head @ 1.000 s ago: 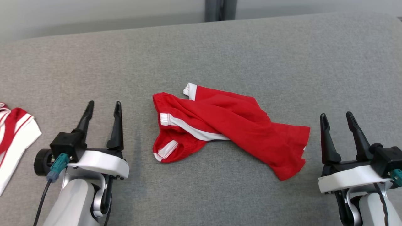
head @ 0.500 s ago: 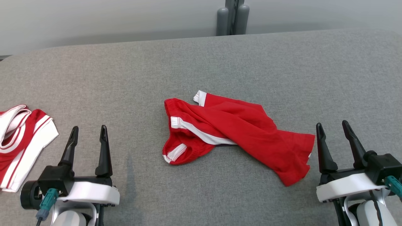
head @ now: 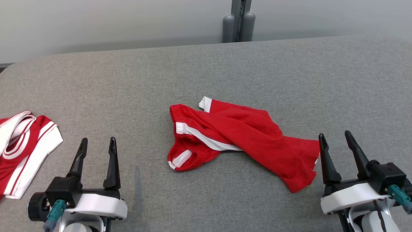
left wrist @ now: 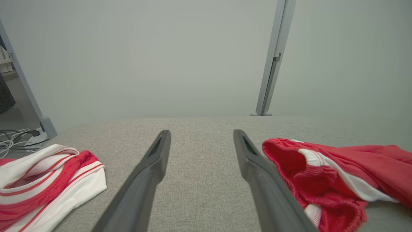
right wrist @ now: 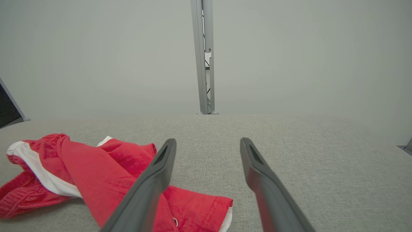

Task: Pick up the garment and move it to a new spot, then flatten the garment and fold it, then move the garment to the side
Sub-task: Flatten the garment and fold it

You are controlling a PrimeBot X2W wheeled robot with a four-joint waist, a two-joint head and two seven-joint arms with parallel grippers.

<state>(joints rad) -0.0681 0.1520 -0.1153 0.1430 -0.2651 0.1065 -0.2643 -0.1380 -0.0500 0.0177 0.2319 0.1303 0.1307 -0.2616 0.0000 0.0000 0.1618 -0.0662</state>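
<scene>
A crumpled pair of red shorts with white stripes, the garment [head: 238,138], lies in the middle of the grey padded surface [head: 206,74]. It shows at the right of the left wrist view [left wrist: 334,174] and at the left of the right wrist view [right wrist: 96,170]. My left gripper [head: 97,143] stands open at the lower left, well left of the garment, nothing between its fingers. At the lower right my right gripper [head: 334,137] is open too, just off the garment's right hem and apart from it.
A second red and white garment [head: 22,148] lies at the surface's left edge, also in the left wrist view [left wrist: 45,180]. A grey post [head: 238,19] stands behind the far edge against a pale wall. Cables [left wrist: 16,141] lie on the floor at the far left.
The head camera has tilted up, so the whole scene sits lower and more of the post has come into view. The garment has not moved. Both grippers stay open.
</scene>
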